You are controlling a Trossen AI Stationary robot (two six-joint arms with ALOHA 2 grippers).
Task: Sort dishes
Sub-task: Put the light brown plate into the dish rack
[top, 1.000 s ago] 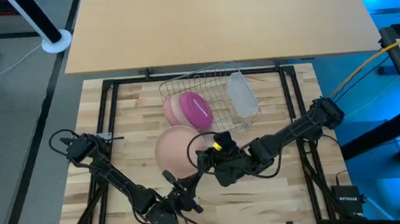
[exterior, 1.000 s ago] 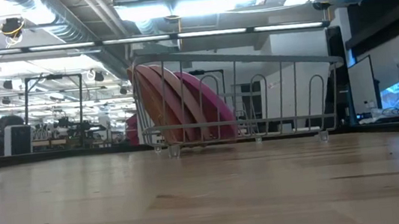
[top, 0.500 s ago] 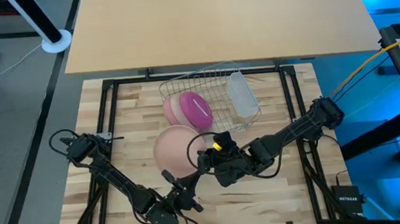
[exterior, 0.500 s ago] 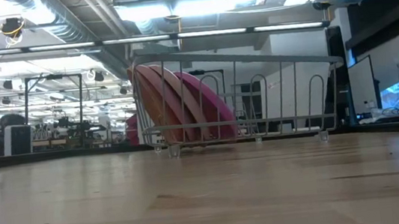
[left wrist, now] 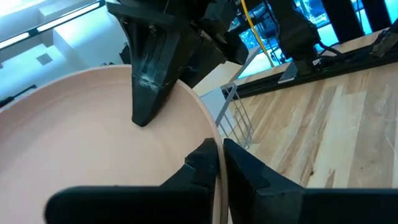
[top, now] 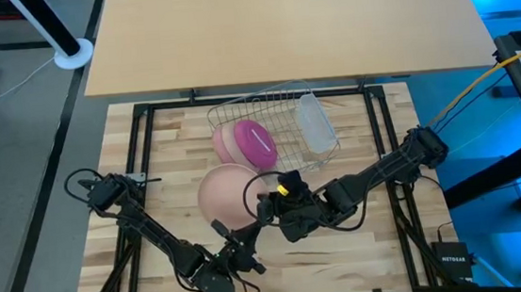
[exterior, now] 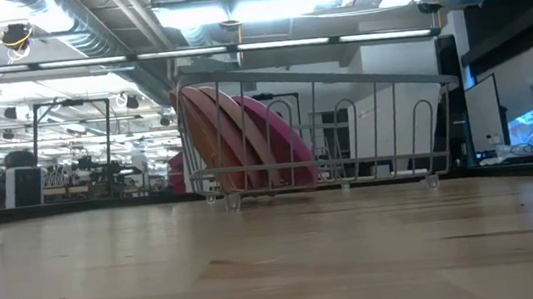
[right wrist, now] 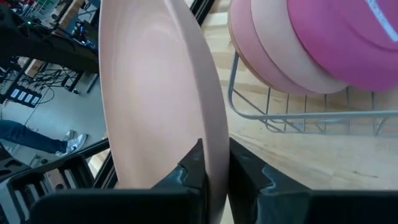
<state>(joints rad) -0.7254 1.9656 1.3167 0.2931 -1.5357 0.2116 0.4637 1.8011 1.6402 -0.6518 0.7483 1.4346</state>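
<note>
Tabletop's peach plate (top: 227,194): overhead and both wrist views

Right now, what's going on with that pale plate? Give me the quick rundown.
Both grippers, left and right, shut on peach plate, held off the table. Pink plate and tan plate stand in rack. Nothing between.

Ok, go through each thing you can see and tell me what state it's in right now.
Pale peach plate: off the table, gripped at its rim by both grippers.
Left gripper: shut on its rim.
Right gripper: shut on its rim.
Magenta plate: on edge in wire rack.
Tan plate: racked behind it.
Clear cup: lying in rack.
</note>
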